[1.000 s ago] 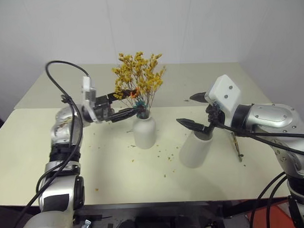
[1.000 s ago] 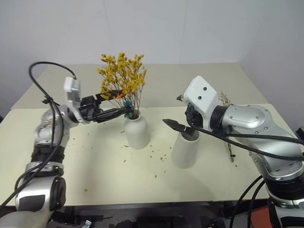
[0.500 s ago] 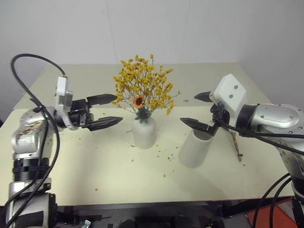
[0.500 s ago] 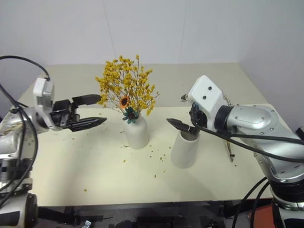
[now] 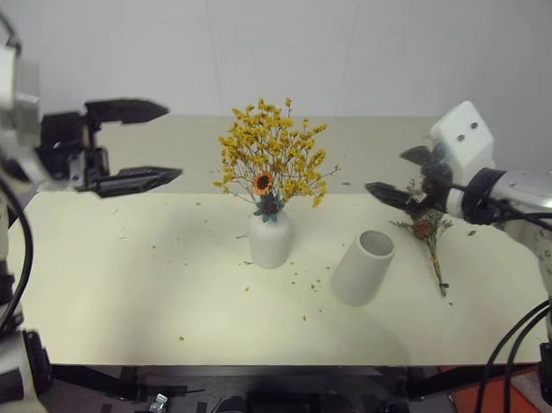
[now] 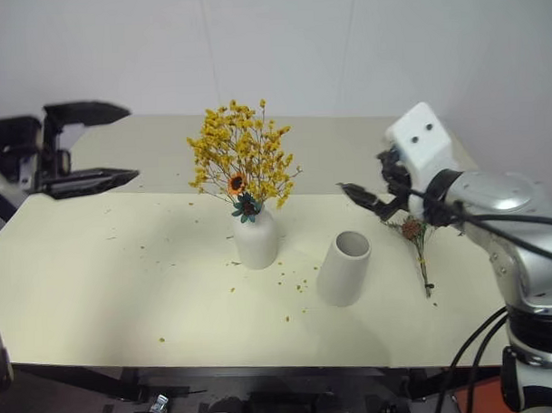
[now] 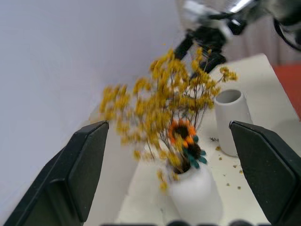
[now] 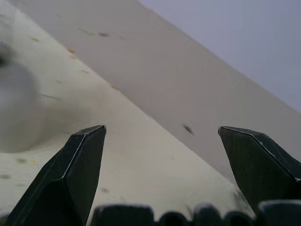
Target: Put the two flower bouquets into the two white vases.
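The big yellow bouquet is standing up in the bottle-shaped white vase near the middle of the counter. A small sunflower is peeking out low in the bunch, just above the neck of the vase.

The wide white vase is sitting just to the right of the bottle-shaped one, and the two are not touching. Its round mouth is showing, and nothing is sticking out of it.

The small grey-green bouquet is lying flat on the counter, near the right side of the wide vase, with its stem pointing toward the front edge.

The left pincer is hanging in the air far off to the left of the yellow flowers. Its two black fingers are spread wide and are gripping nothing.

The right pincer is hovering close above the top of the small bouquet. Its fingers are spread wide too, and nothing is between them.

Tiny yellow crumbs are lying on the counter around the two vases.
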`<state>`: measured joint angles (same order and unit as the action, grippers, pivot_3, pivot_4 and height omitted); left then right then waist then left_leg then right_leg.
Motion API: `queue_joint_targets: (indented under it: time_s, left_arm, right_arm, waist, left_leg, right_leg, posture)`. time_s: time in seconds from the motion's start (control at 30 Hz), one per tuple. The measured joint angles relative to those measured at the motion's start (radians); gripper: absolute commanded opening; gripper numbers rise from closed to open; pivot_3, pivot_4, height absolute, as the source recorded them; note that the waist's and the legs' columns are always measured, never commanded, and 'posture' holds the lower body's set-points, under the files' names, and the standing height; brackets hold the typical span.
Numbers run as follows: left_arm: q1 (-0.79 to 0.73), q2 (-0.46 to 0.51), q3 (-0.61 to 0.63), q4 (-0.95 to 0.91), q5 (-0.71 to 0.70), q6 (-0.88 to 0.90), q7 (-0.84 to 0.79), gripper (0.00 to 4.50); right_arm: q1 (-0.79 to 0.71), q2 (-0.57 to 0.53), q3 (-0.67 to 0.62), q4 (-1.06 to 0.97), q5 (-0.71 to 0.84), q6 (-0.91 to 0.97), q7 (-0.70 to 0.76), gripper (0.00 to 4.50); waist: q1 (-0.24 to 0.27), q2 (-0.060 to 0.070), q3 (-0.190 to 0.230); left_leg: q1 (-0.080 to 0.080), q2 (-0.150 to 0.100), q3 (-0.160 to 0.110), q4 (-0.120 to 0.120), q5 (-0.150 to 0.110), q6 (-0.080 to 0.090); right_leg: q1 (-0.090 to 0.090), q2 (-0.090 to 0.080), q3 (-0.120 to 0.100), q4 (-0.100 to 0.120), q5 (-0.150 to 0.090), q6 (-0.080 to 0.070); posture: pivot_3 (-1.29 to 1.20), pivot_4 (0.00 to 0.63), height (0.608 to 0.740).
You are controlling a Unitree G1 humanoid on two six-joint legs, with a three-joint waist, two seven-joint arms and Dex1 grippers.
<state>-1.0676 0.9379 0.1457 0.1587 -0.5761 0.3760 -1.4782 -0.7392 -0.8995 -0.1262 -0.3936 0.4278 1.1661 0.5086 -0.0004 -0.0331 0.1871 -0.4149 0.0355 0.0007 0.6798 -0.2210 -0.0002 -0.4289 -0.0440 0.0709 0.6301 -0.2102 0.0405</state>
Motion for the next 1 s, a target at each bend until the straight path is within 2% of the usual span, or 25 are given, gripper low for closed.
queue_joint_targets:
  time_s: [0.13, 0.23, 0.4, 0.7, 0.77, 1.0]
  left_arm:
    - [-0.152, -0.104, -0.085, 0.084, 0.014, 0.036, -0.046, 4.47]
    - [-0.178, -0.164, -0.100, 0.095, -0.039, 0.137, -0.054, 4.47]
    - [-0.190, -0.195, -0.137, 0.092, -0.093, 0.265, -0.099, 4.47]
    - [-0.196, -0.200, -0.294, 0.075, -0.044, 0.241, -0.133, 4.47]
    - [-0.196, -0.193, -0.309, 0.075, -0.073, 0.247, -0.133, 4.47]
    - [-0.170, -0.072, -0.358, 0.057, -0.231, 0.266, -0.133, 4.47]
  right_arm:
    - [-0.020, -0.022, 0.013, 0.166, -0.054, 0.049, -0.039, 4.50]
    - [-0.020, 0.000, 0.015, 0.234, -0.062, 0.071, -0.061, 4.50]
    - [-0.017, 0.047, 0.016, 0.340, -0.074, 0.081, -0.079, 4.50]
    - [-0.012, 0.067, 0.127, 0.548, -0.166, -0.055, -0.043, 4.50]
    - [-0.014, 0.075, 0.153, 0.596, -0.178, -0.081, -0.023, 4.50]
    - [-0.049, 0.103, 0.208, 0.738, -0.230, -0.174, 0.042, 4.50]
  waist:
    - [-0.011, 0.000, 0.000]
    - [-0.025, 0.000, 0.000]
    - [-0.048, 0.001, 0.000]
    - [-0.045, 0.001, 0.000]
    - [-0.047, 0.001, 0.000]
    - [-0.049, 0.001, 0.001]
  left_leg:
    - [0.000, 0.000, 0.000, -0.001, 0.000, 0.000]
    - [-0.004, 0.000, 0.000, -0.002, 0.000, 0.000]
    - [-0.009, 0.000, 0.000, -0.003, 0.000, 0.000]
    - [-0.009, 0.000, 0.000, -0.002, 0.000, 0.000]
    - [-0.009, 0.000, 0.000, -0.002, 0.000, 0.000]
    - [-0.009, 0.000, 0.000, -0.002, 0.000, 0.000]
  right_leg:
    - [-0.001, 0.000, 0.000, 0.000, 0.000, 0.000]
    - [-0.006, 0.001, 0.002, 0.002, 0.001, -0.002]
    - [-0.013, 0.001, 0.002, 0.004, 0.002, -0.004]
    - [-0.012, 0.001, 0.002, 0.004, 0.002, -0.003]
    - [-0.012, 0.001, 0.003, 0.004, 0.002, -0.003]
    - [-0.012, 0.001, 0.003, 0.005, 0.001, -0.002]
  posture:
    - [0.00, 0.150, 0.740]
    - [0.00, 0.150, 0.740]
    - [0.00, 0.150, 0.740]
    - [0.00, 0.150, 0.740]
    - [0.00, 0.150, 0.740]
    - [0.00, 0.150, 0.740]
